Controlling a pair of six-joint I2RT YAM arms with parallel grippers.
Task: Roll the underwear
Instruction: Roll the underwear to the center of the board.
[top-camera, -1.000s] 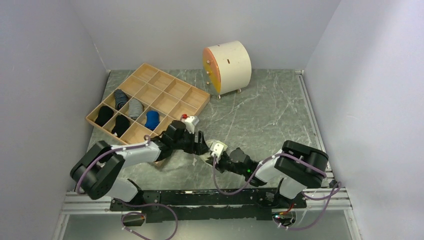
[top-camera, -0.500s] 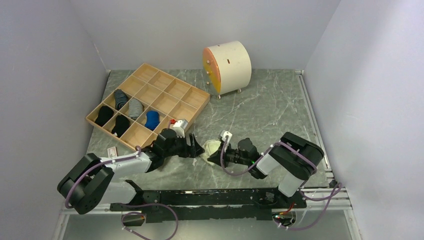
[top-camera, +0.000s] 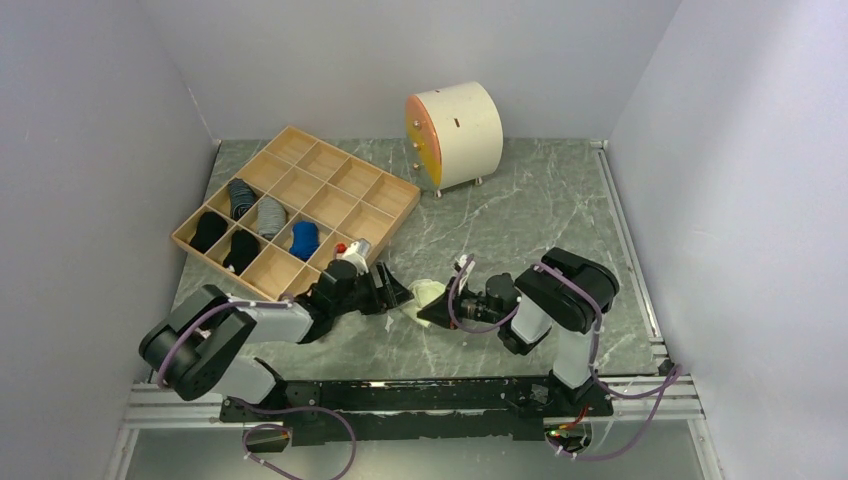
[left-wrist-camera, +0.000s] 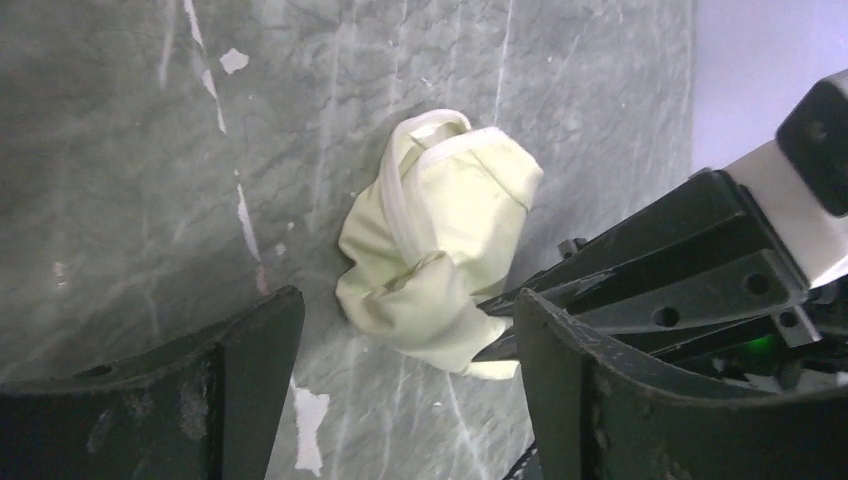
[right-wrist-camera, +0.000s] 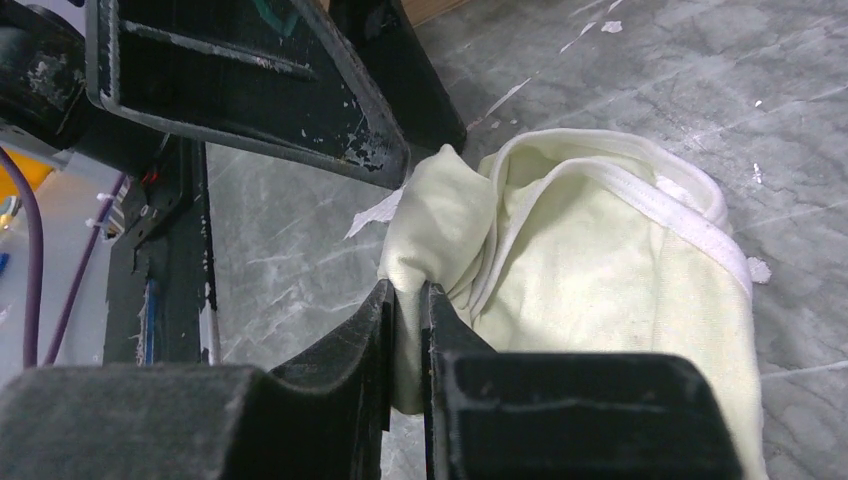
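The underwear (top-camera: 426, 295) is a pale yellow bundle with a white waistband, lying crumpled on the marble table between the two grippers. My right gripper (top-camera: 434, 312) reaches in from the right and is shut on a fold at the bundle's edge. In the right wrist view the cloth (right-wrist-camera: 600, 270) is pinched between that gripper's (right-wrist-camera: 408, 292) jaws. My left gripper (top-camera: 392, 293) stands open just left of the bundle. In the left wrist view its fingers (left-wrist-camera: 250, 350) flank the near end of the underwear (left-wrist-camera: 440, 230) without gripping it.
A wooden divided tray (top-camera: 392, 190) at the back left holds several dark, grey and blue rolled pieces. A white drum-shaped cabinet (top-camera: 460, 125) with an orange face stands at the back. Grey walls close in on both sides, and a metal rail (top-camera: 400, 395) runs along the near edge.
The bundle, in view between the grippers a second ago, still shows between them. My right gripper has turned nearly in place, still holding the fold. The left gripper drew slightly left.
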